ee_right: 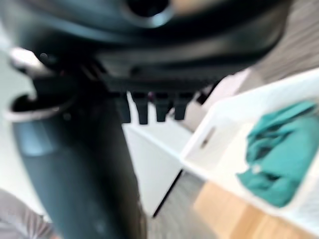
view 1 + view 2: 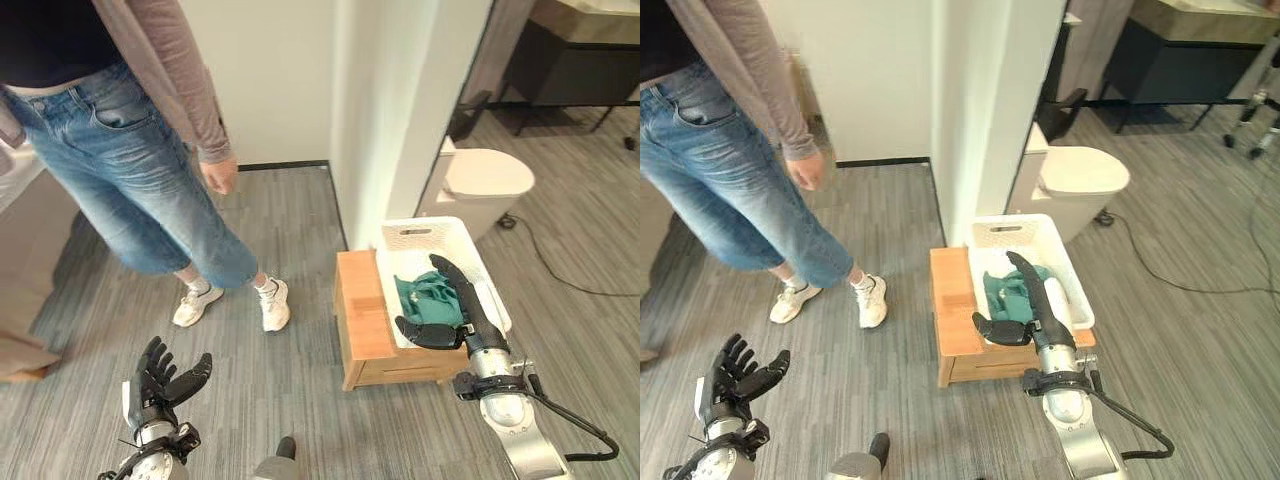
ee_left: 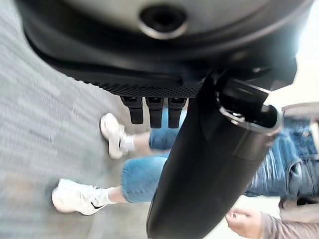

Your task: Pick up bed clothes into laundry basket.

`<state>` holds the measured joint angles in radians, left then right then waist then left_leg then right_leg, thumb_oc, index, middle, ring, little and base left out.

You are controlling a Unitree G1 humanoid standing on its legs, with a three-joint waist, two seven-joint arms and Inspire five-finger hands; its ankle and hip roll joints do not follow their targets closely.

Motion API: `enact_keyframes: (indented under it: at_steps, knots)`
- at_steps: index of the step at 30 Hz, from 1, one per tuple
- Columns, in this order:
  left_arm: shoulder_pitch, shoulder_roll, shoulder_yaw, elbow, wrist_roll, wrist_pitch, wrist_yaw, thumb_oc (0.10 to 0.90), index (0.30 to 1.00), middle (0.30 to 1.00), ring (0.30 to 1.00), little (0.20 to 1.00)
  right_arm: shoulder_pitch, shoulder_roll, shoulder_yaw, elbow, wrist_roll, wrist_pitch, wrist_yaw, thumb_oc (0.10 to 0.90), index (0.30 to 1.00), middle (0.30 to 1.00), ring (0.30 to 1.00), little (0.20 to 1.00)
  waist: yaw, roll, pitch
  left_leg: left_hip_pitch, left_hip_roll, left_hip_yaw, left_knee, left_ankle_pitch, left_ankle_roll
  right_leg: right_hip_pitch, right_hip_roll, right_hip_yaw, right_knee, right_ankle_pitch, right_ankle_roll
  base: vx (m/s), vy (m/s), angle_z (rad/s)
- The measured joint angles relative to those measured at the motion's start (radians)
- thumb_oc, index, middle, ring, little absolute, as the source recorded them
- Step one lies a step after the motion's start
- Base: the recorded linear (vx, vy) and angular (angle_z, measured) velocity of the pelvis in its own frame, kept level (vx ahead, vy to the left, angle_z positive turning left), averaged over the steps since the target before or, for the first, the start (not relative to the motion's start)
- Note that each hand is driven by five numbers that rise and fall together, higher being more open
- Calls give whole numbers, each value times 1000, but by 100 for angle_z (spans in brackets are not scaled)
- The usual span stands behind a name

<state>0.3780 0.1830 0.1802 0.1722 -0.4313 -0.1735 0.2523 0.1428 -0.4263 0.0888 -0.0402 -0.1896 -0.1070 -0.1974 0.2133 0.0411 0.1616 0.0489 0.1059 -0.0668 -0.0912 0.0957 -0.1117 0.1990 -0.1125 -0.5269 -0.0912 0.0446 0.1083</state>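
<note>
A crumpled teal garment (image 2: 425,297) lies inside the white laundry basket (image 2: 420,232), which stands on a low wooden stand (image 2: 362,310). My right hand (image 2: 462,300) hovers over the basket's near edge with straight fingers and thumb spread, holding nothing; the teal garment (image 1: 274,159) and basket (image 1: 219,144) show past its fingers in the right wrist view. My left hand (image 2: 160,380) is low at the left over the floor, fingers spread and empty.
A person in jeans (image 2: 130,170) and white shoes (image 2: 273,303) stands at the left on the grey floor. A white wall corner (image 2: 380,110) rises behind the basket, with a toilet (image 2: 485,180) to its right.
</note>
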Motion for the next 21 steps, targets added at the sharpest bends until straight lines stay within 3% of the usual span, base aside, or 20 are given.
enact_keyframes:
  at_steps: [6, 9, 10, 11, 12, 13, 15, 16, 17, 18, 19, 20, 21]
  knots:
    - [1, 0, 20, 1, -1, -3, -3, 800, 900, 900, 900, 900, -46, -1, 6, 4, 9, -3, 14, 800, 900, 900, 900, 900, 50, 7, 19, -15, -21, -52, 4, 16, -3, 21, -11, -54, 0, -7, 8, -65, -25, 32]
    - [-29, -2, 18, 8, -1, -5, -2, 800, 900, 900, 900, 900, -81, -8, 9, 9, 17, -14, 15, 800, 900, 900, 900, 900, 52, 21, 44, -55, -42, -78, 5, 45, -15, 46, -17, -148, 1, -11, 15, -125, 67, 81]
    - [-44, 0, 16, 8, -1, -5, 0, 800, 900, 900, 900, 900, -94, -18, 12, 12, 17, -14, 13, 800, 900, 900, 900, 900, 41, 21, 55, -73, -24, 8, 1, 14, -2, 49, -22, -180, 2, -9, 12, -133, 57, 117]
    - [-64, 5, 17, 9, 0, -5, 1, 800, 900, 900, 900, 900, -106, -25, 14, 13, 17, -15, 13, 800, 900, 900, 900, 900, 25, 15, 70, -93, 15, 166, 20, 0, -4, 58, -31, -215, 3, -9, 10, -147, 43, 129]
    - [-94, 9, 13, 19, -1, -5, 8, 800, 900, 900, 900, 900, -114, -48, 18, 16, 19, -13, 13, 800, 900, 900, 900, 900, 3, 4, 77, -116, 68, 411, 65, -19, 27, 66, -53, -276, 12, -12, 7, -200, 72, 141]
    - [-97, 15, 13, 19, 0, -5, 14, 800, 900, 900, 900, 900, -126, -52, 26, 14, 20, -13, 12, 800, 900, 900, 900, 900, -18, -4, 80, -132, 108, 543, 115, -19, 27, 76, -67, -303, 19, -13, 6, -183, 92, 114]
    - [-92, 21, 9, 21, 0, -6, 18, 800, 900, 900, 900, 900, -129, -59, 30, 0, 21, -18, 5, 800, 900, 900, 900, 900, -41, -5, 79, -122, 150, 601, 167, -19, 28, 101, -90, -320, 26, -12, 15, -96, 145, 72]
    - [-81, 23, -10, 25, -1, -6, 20, 800, 900, 900, 900, 900, -124, -55, 25, -11, 31, -18, -1, 800, 900, 900, 900, 900, -88, -11, 78, -126, 174, 690, 262, -24, 49, 135, -141, -356, 63, -11, 26, 17, 165, 76]
    - [-76, 26, -19, 23, -1, -6, 19, 800, 900, 900, 900, 900, -119, -50, 25, -16, 40, -19, -7, 800, 900, 900, 900, 900, -101, -6, 69, -129, 155, 687, 278, -21, 78, 147, -158, -351, 82, -13, 28, 114, 167, 112]
    - [-76, 46, -27, 12, 0, -6, 16, 800, 900, 900, 900, 900, -117, -23, 24, -15, 47, -18, -5, 800, 900, 900, 900, 900, -142, -44, 46, -157, 101, 648, 268, -36, 104, 136, -196, -340, 109, 9, -5, 116, 168, 98]
    - [-86, 55, -27, 5, 1, -6, 11, 800, 900, 900, 900, 900, -123, -13, 21, -17, 49, -18, -5, 800, 900, 900, 900, 900, -157, -52, 44, -170, 86, 623, 255, -32, 121, 118, -209, -330, 140, 16, -21, 122, 187, 92]
    - [-104, 63, -26, 5, 0, -6, 6, 800, 900, 900, 900, 900, -130, -6, 22, -17, 50, -18, -4, 800, 900, 900, 900, 900, -158, -54, 43, -170, 82, 618, 233, -26, 125, 95, -212, -300, 166, -1, -24, 58, 180, 50]
    - [-130, 77, -23, 6, 1, -6, 0, 800, 900, 900, 900, 900, -148, 4, 27, -16, 50, -19, 3, 800, 900, 900, 900, 900, -149, -54, 43, -159, 78, 605, 196, -14, 142, 74, -180, -248, 131, -18, -8, 33, 145, 32]
